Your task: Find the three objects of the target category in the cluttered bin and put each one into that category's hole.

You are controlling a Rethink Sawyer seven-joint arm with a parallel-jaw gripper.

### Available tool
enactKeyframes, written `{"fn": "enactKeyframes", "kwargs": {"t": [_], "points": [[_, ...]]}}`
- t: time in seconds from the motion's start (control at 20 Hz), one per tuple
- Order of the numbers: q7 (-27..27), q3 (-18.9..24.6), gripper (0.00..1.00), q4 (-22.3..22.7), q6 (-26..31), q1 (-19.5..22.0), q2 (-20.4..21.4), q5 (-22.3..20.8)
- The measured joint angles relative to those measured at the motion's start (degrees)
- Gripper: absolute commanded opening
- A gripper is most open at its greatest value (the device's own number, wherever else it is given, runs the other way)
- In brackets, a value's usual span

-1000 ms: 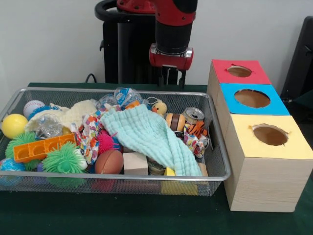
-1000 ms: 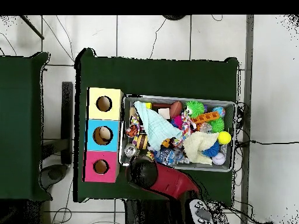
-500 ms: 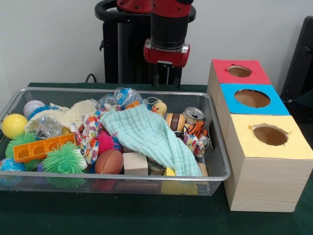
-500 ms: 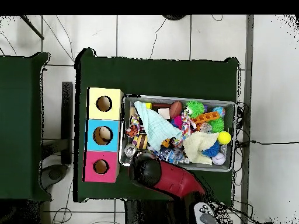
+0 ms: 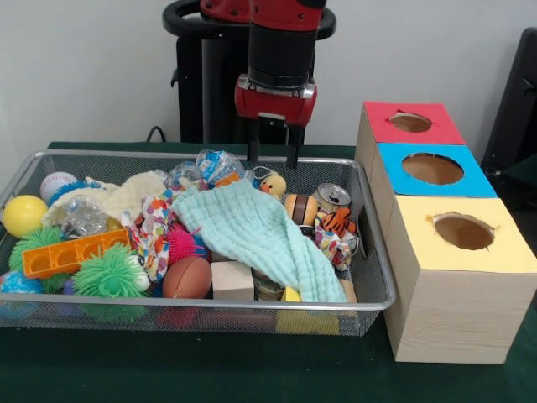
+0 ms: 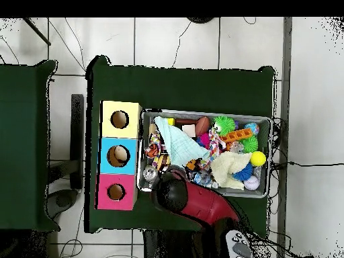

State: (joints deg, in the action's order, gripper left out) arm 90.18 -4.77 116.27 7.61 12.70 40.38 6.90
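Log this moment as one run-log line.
gripper: open, empty, above bin's far edge | duck: just below the gripper, beside mint cloth | tiger: in bin, untouched | placed: none seen

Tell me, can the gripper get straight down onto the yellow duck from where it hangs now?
Probably yes. The gripper hangs open almost directly above the yellow duck, which sits uncovered at the mint cloth's far edge with nothing lying over it.

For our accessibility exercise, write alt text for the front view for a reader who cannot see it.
A red and black robot arm holds its open gripper just above a yellow duck at the far edge of a wire mesh bin crammed with toys. Beside the bin stand three wooden boxes with red, blue and yellow holed tops.
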Motion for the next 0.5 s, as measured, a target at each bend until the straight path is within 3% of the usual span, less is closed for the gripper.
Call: {"fn": "enactKeyframes", "kwargs": {"t": [0.5], "points": [[0.0, 0.02, 1.0, -1.72, -2.82, 0.45, -3.37, 0.01]]}}
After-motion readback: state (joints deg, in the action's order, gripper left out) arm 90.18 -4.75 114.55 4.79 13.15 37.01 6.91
